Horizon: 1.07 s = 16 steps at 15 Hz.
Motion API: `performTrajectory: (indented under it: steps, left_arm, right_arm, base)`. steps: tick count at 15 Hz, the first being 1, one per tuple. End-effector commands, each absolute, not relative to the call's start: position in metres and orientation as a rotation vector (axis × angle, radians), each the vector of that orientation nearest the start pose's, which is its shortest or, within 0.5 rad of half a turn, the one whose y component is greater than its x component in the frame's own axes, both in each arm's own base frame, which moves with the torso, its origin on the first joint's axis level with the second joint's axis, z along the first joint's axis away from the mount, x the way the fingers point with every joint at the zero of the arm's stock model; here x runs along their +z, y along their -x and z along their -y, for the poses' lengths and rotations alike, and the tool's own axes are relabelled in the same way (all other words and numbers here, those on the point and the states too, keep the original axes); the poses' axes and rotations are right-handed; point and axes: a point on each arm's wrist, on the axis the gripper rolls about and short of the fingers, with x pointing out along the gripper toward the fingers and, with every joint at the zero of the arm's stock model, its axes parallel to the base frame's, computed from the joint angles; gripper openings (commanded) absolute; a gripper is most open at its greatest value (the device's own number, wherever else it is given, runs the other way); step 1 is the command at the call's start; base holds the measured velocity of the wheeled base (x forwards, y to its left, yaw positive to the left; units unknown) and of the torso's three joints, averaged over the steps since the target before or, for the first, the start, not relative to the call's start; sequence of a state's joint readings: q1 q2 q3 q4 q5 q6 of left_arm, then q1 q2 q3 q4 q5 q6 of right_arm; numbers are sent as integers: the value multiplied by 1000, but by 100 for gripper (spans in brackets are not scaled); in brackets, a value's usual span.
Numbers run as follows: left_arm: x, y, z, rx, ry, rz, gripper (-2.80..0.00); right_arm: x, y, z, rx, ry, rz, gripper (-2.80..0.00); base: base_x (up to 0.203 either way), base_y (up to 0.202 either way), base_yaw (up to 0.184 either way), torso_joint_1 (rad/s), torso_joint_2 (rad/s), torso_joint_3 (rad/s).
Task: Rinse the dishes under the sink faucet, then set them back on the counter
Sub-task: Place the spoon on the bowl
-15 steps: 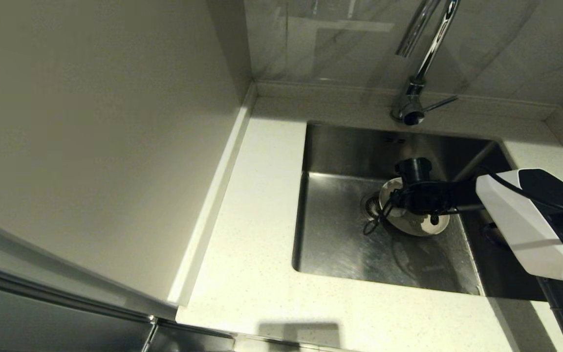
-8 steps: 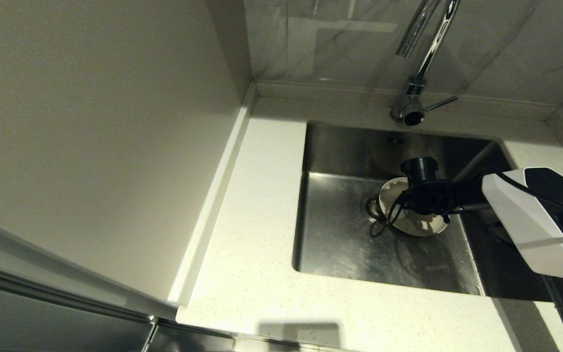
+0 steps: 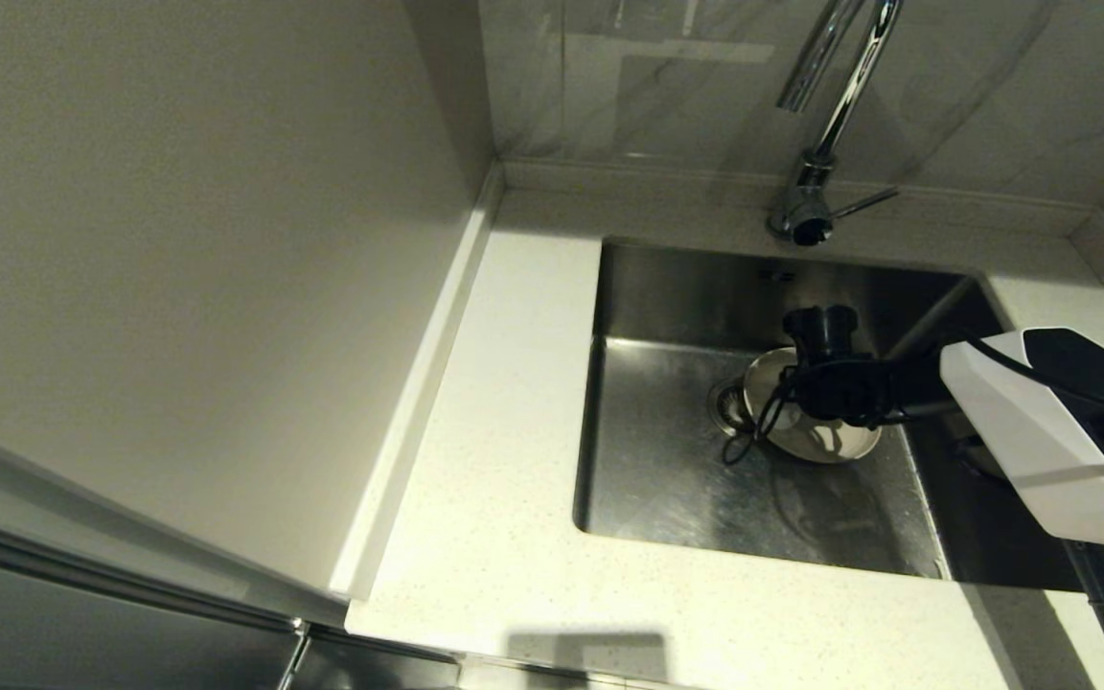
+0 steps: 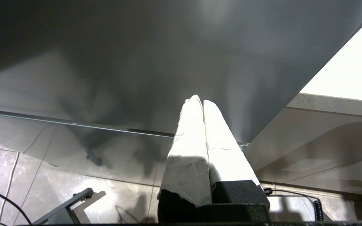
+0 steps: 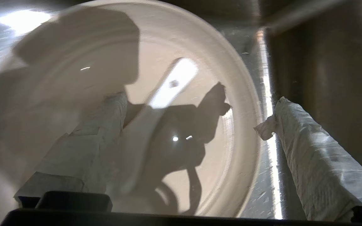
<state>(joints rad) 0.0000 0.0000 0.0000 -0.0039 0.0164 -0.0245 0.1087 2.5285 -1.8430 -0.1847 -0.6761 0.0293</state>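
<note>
Right hand: reached down into the sink from the right side, fingers spread wide, gripping nothing; one wrapped finger over the plate's inside, the other outside its rim, above the steel floor.
Plate: cream, round, shallow, lay on the sink floor near the right wall, just beside the drain strainer; mostly covered by the wrist in the head view; rim stood between the two fingers in the right wrist view.
Spoon: white, lay inside the plate, handle slanting across the middle; bowl end partly hidden under the shadow.
Sink: square stainless basin, set into the desk; drain strainer showed just left of the plate.
Faucet: chrome gooseneck at the back edge, thin lever pointing right; no water visible.
Desk: pale speckled stone around the basin, with a low raised back edge.
Left hand: parked away from the sink beside a dark panel, white-wrapped fingers pressed together, gripping nothing.
Small bowl: could not be told from these views.
</note>
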Motion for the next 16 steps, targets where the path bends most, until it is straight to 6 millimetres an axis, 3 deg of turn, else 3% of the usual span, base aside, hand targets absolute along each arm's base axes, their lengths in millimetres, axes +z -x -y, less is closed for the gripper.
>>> performTrajectory:
  steps: [1,3,10,16]
  left_arm:
    - [76,23,0,17,25,8,-280]
    - [76,23,0,17,25,8,-280]
    - [76,23,0,17,25,8,-280]
    - [76,23,0,17,25,8,-280]
  right_arm:
    - [66,-512,-49,-551,179,-476,0]
    - [59,-511,-58,-534,188,-488,0]
    - [38,-499,-63,-528,240,-565,0]
    - [55,-499,-52,-594,246,-524,0]
  base:
    - [0,0,0,0,0,0]
    - [0,0,0,0,0,0]
    - [0,0,0,0,0,0]
    - [0,0,0,0,0,0]
